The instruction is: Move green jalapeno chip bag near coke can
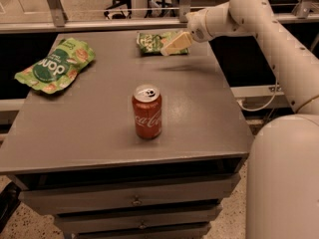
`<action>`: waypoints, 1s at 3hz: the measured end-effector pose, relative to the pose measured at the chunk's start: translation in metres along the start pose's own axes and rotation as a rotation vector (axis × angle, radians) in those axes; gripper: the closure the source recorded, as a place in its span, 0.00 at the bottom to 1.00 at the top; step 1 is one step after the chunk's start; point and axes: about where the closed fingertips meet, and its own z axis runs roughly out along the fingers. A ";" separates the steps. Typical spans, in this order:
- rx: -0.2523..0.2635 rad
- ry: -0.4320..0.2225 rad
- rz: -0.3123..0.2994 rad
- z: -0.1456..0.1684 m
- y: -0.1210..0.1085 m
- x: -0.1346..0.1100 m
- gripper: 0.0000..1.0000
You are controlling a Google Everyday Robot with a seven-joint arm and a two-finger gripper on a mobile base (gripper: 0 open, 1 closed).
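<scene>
The green jalapeno chip bag (151,42) lies flat at the back middle of the grey table (89,133). The red coke can (147,112) stands upright near the table's middle, well in front of the bag. My gripper (173,44) reaches in from the right on the white arm and hangs just above the bag's right end, covering part of it. It holds nothing that I can see.
A larger bright green bag (55,66) with a round logo lies at the table's back left corner. The arm's white base (284,178) fills the lower right. A metal rail (99,25) runs behind the table. Drawers (134,200) sit below the tabletop.
</scene>
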 end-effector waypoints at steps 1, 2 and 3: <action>0.023 0.009 0.087 0.025 -0.011 0.011 0.00; 0.025 0.003 0.163 0.043 -0.016 0.022 0.00; 0.027 -0.004 0.206 0.054 -0.019 0.031 0.16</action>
